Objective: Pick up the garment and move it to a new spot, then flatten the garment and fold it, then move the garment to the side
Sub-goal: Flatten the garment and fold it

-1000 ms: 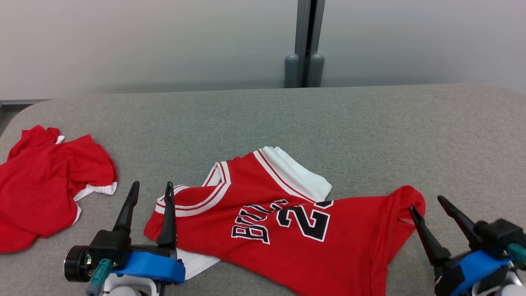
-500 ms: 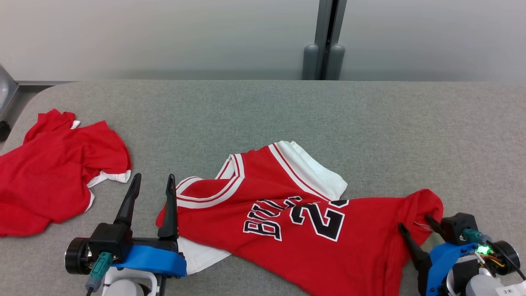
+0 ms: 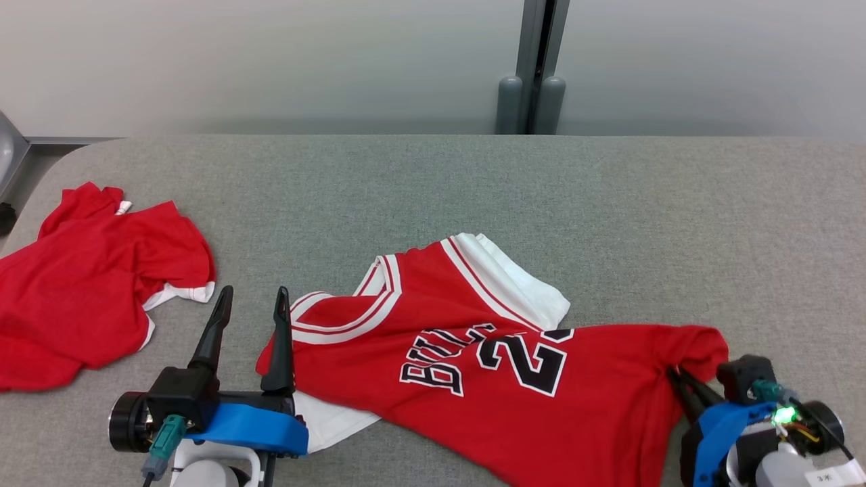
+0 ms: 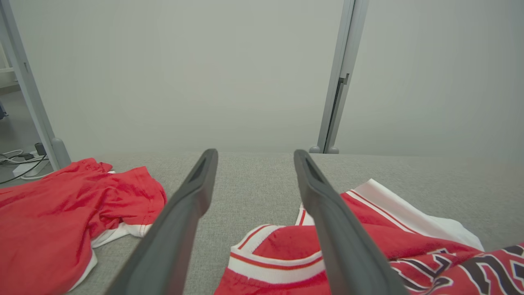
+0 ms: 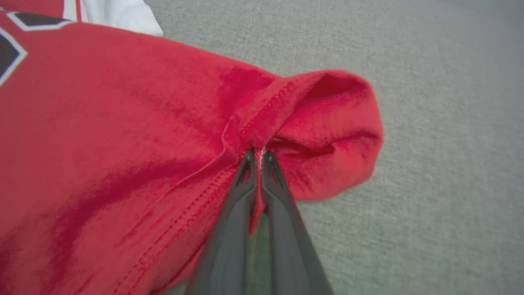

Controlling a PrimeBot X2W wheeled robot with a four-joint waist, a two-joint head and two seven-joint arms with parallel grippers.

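Note:
The garment (image 3: 473, 365) is a red basketball jersey with white trim and black lettering, lying crumpled on the grey table (image 3: 433, 196). My right gripper (image 3: 678, 376) is shut on the jersey's hem at its right corner; the right wrist view shows the garment (image 5: 123, 123) with its stitched edge bunched between the right gripper (image 5: 255, 154) fingertips. My left gripper (image 3: 252, 294) stands open just left of the jersey's shoulder straps, holding nothing. In the left wrist view the left gripper (image 4: 254, 152) fingers frame bare table, the garment (image 4: 368, 241) lying under the right finger.
A second red shirt (image 3: 88, 277) with white cuffs lies heaped at the table's left end, also visible as the red shirt (image 4: 61, 221) in the left wrist view. A grey post (image 3: 534, 67) stands against the pale wall behind the table. Bare table stretches along the back and right.
My right gripper has moved in onto the jersey's right corner and shut on the hem, bunching the cloth. The left gripper has stayed open in place. The camera shifted slightly.

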